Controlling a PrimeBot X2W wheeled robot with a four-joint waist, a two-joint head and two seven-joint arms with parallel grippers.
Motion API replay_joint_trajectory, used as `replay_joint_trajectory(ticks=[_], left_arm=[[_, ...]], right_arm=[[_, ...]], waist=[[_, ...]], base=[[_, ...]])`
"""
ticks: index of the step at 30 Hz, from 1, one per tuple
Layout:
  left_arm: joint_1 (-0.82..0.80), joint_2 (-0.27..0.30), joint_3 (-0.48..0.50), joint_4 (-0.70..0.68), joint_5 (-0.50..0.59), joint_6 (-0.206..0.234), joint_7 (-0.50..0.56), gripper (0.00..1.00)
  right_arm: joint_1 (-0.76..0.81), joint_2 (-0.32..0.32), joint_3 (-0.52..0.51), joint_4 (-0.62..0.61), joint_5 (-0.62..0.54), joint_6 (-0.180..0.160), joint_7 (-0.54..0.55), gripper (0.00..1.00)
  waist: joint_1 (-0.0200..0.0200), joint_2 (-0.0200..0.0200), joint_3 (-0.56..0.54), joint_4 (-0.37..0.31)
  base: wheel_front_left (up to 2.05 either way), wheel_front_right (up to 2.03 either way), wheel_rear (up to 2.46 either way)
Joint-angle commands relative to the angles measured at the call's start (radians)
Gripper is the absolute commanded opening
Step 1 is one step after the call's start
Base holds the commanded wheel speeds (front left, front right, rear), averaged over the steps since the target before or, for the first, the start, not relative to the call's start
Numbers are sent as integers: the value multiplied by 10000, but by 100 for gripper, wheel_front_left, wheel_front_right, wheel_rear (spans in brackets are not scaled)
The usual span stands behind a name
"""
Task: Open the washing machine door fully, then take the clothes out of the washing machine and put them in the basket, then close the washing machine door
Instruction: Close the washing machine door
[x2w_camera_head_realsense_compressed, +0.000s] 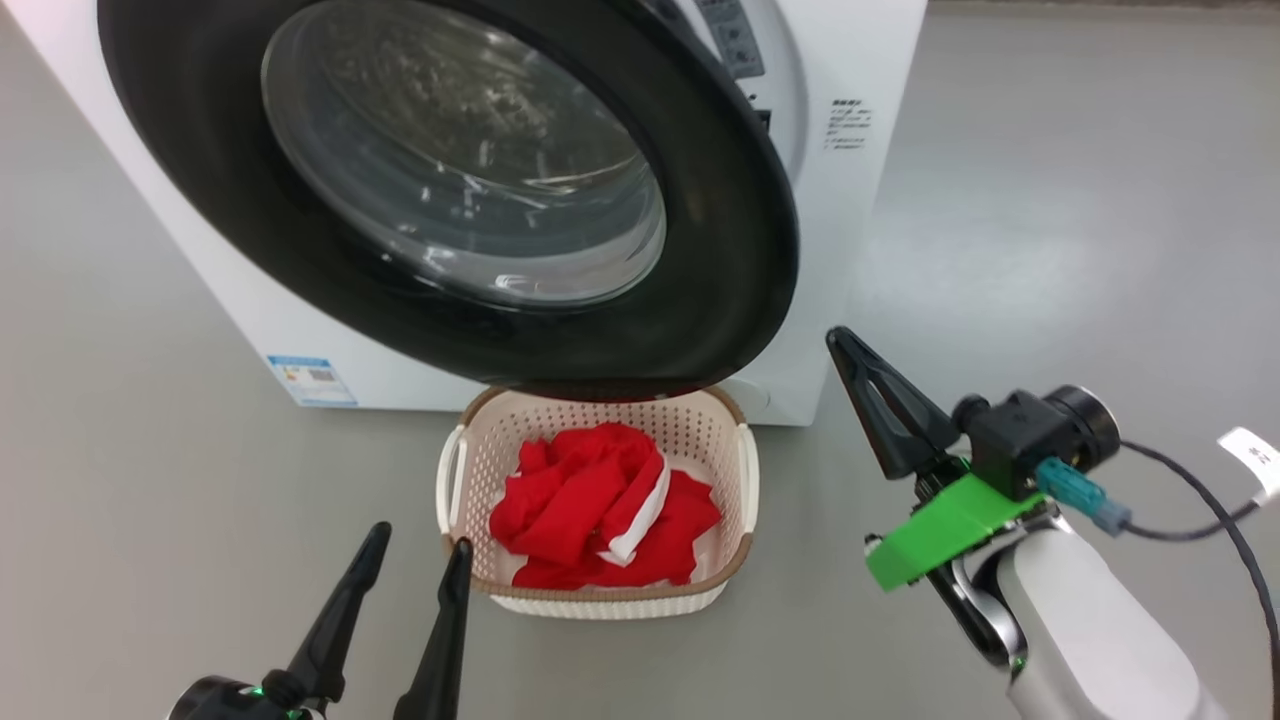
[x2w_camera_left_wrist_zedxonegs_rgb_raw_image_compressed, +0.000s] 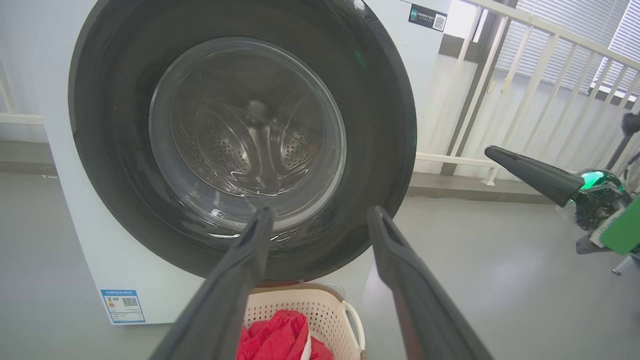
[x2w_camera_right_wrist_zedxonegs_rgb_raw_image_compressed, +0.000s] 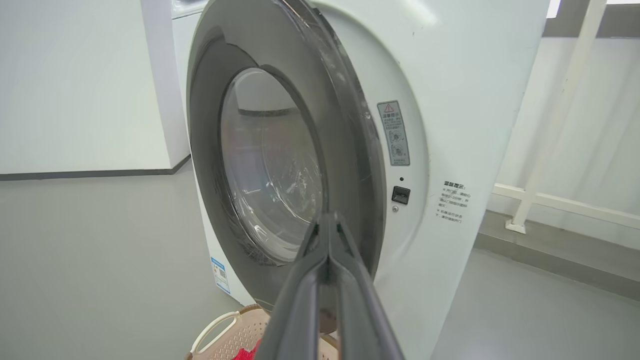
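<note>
The washing machine door (x2w_camera_head_realsense_compressed: 700, 250) hangs nearly against the front of the white washing machine (x2w_camera_head_realsense_compressed: 850, 200), with a narrow gap at its right edge (x2w_camera_right_wrist_zedxonegs_rgb_raw_image_compressed: 367, 150). Through the glass the steel drum (x2w_camera_left_wrist_zedxonegs_rgb_raw_image_compressed: 235, 150) shows. The red clothes (x2w_camera_head_realsense_compressed: 590, 510) lie in the cream basket (x2w_camera_head_realsense_compressed: 690, 430) on the floor below the door. My left gripper (x2w_camera_head_realsense_compressed: 421, 537) is open and empty, just left of the basket, pointing at the door (x2w_camera_left_wrist_zedxonegs_rgb_raw_image_compressed: 375, 125). My right gripper (x2w_camera_head_realsense_compressed: 838, 338) is shut on nothing, a little right of the door's lower rim; its tips (x2w_camera_right_wrist_zedxonegs_rgb_raw_image_compressed: 327, 217) point at that rim.
Grey floor (x2w_camera_head_realsense_compressed: 1050, 250) lies open to the right of the machine. A white railing (x2w_camera_left_wrist_zedxonegs_rgb_raw_image_compressed: 525, 75) stands behind it on that side. A blue label (x2w_camera_head_realsense_compressed: 310, 380) marks the machine's lower left front, and the latch slot (x2w_camera_right_wrist_zedxonegs_rgb_raw_image_compressed: 400, 194) shows beside the door's edge.
</note>
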Motion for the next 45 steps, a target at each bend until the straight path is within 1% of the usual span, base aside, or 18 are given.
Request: replay_joint_trajectory(ticks=[1,8,13,21,26,32,38,45], left_arm=[[-399,115,214,-308,-82,-55,-120,100],[-686,103,29,-249,-221,-55,-120,100],[-879,22,-112,-150,-319,-55,-120,100],[-1126,92,-317,7,-361,-55,-120,100],[-1268,283,-414,104,-397,-55,-120,100],[-1353,304,-435,43,-437,-55,-120,100],[-1475,241,-463,114,-287,-55,-120,100],[-1733,258,-472,213,-147,-55,-120,100]], right_arm=[[-526,65,304,57,174,35,21,0],[-1810,107,607,1183,250,35,128,0],[-2513,95,494,1792,229,35,40,0],[-3199,37,259,2426,159,35,-45,0],[-3602,-15,29,2651,166,35,-61,0],[-3905,-138,-413,2618,-93,35,-64,0],[-4473,-236,-757,3008,-531,35,-65,0],[-5622,-181,-625,3634,-656,35,-66,0]], waist=[[0,0,404,361],[0,0,989,814],[0,0,1345,1080],[0,0,1717,1400],[0,0,1925,1565],[0,0,2089,1653],[0,0,2317,1631],[0,0,2659,1531]], base=[[0,0,0],[0,0,0],[0,0,0],[0,0,0],[0,0,0],[0,0,0],[0,0,0],[0,0,0]])
